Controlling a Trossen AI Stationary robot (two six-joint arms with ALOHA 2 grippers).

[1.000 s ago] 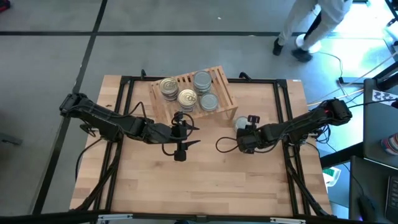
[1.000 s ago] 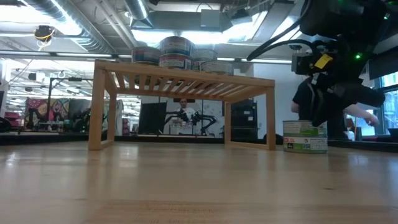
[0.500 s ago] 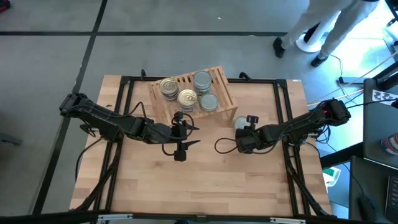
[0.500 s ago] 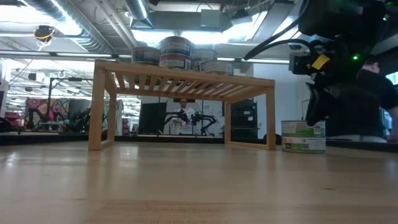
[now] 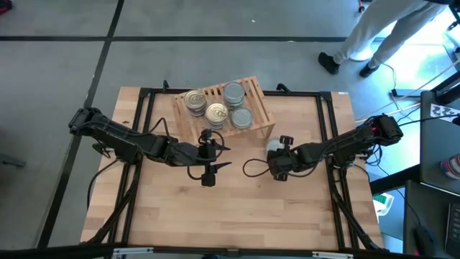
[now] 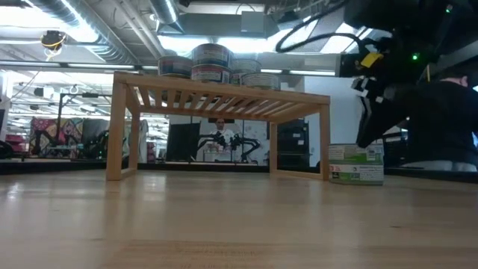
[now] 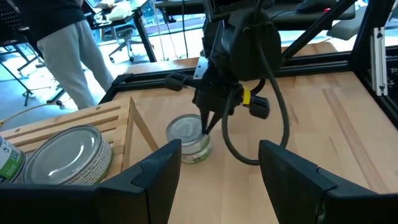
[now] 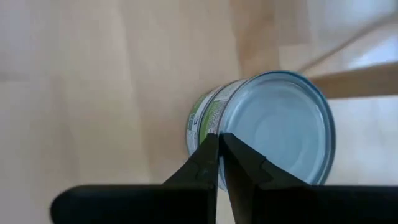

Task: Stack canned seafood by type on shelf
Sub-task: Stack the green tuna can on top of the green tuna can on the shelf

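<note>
One silver-topped stack of two tins is sitting on the desk (image 5: 237, 208) just beside the shelf (image 5: 253, 101); right pincer (image 8: 219, 148) is pressing clenched tips against its rim, gripping nothing. Left pincer (image 5: 210, 154) is hovering released nearby.

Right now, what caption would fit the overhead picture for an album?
Right gripper, shut, nudges a stack of two tins on the table beside the wooden shelf holding four stacks of tins; left gripper waits nearby.

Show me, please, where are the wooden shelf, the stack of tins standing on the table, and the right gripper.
shelf (image 5: 255, 92): high view, bare slats at its right end.
stack of tins on the table (image 7: 186, 129): left wrist view, its silver top.
right gripper (image 8: 219, 144): right wrist view, the closed fingertips at the top tin's rim.
</note>
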